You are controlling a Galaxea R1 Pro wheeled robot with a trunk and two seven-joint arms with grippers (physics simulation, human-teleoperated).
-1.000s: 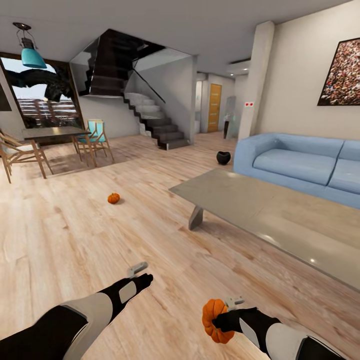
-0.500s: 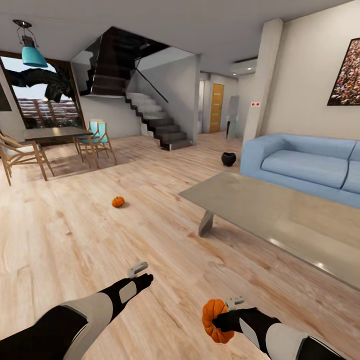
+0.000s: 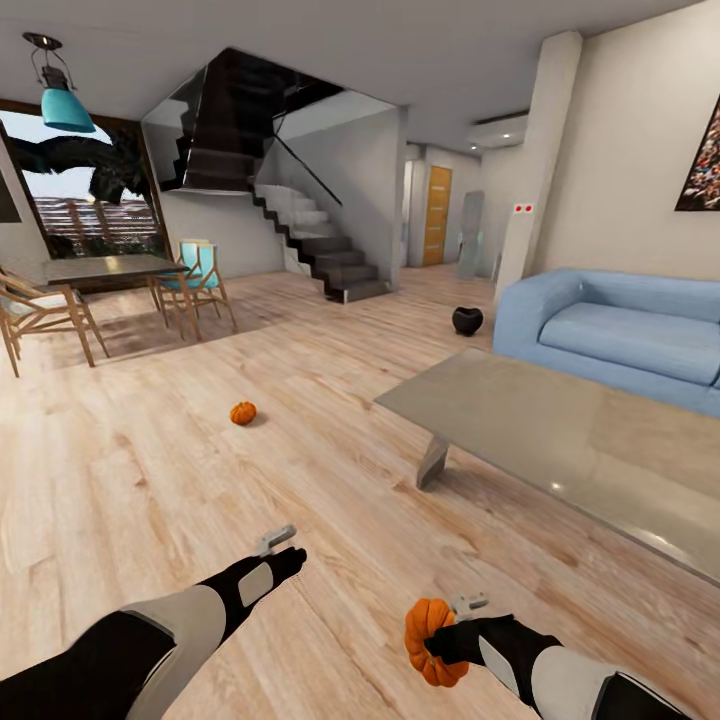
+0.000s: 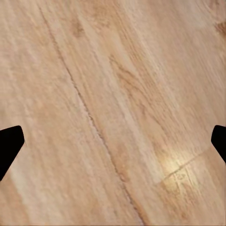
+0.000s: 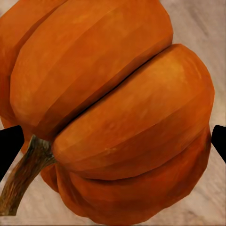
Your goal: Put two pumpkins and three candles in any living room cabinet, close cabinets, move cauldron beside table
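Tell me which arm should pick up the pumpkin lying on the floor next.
Left. The left hand is open and empty over bare floor, on the same side as the loose pumpkin. The right hand already grips the other pumpkin.

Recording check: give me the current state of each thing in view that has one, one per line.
Right gripper: shut on a pumpkin, held above the floor.
Left gripper: open, holding nothing.
Second pumpkin: resting on the wood floor, in the open.
Cauldron: on the floor by the sofa's end, apart from the table.
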